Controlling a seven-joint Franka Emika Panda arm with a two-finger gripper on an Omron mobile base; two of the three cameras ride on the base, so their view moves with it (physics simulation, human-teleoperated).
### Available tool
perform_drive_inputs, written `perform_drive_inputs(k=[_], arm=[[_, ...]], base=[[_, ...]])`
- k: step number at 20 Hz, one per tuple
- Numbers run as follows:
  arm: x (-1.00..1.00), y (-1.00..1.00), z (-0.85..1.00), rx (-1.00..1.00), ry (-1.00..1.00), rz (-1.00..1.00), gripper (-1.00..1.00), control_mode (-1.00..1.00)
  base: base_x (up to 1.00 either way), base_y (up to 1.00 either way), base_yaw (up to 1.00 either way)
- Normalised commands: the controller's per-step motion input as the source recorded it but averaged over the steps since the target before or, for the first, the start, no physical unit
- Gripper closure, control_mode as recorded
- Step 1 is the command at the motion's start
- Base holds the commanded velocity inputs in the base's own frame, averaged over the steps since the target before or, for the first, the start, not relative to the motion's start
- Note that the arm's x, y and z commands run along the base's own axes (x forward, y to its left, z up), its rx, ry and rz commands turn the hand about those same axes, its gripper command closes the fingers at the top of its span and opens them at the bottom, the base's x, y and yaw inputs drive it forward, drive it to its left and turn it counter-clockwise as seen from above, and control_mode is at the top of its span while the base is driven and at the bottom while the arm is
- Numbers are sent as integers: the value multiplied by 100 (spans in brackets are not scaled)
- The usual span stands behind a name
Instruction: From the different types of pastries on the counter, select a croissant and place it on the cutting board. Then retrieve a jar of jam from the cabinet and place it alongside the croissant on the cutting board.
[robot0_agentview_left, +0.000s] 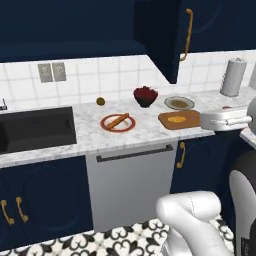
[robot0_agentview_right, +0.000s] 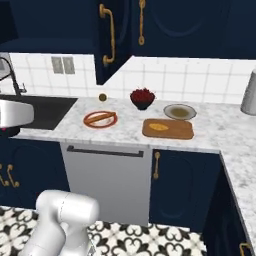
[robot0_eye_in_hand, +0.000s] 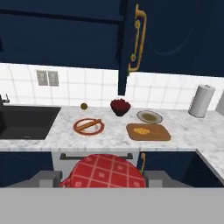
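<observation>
Holding the jam jar (robot0_eye_in_hand: 105, 171) between its fingers (robot0_eye_in_hand: 43, 178) (red checked lid toward the camera), the arm faces the surface (robot0_eye_in_hand: 109, 133), where the croissant (robot0_eye_in_hand: 141, 130) already lies on the cutting board (robot0_eye_in_hand: 158, 135), leaving room beside.

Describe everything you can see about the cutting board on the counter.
The cutting board is a flat brown rectangle with rounded corners that looks like wood. It lies flat on the white marble counter, near the front edge, right of the red-rimmed plate and just in front of a shallow round dish. A small golden-orange croissant rests on its left half; the rest of its surface is bare. Nothing else touches it.
</observation>
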Motion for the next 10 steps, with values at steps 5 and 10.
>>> perform_drive_inputs(k=[5,10], arm=[[0,0,0,0,0,0,100,100],[0,0,0,0,0,0,100,100]], base=[[-38,-100,3],[-4,-37,2]])
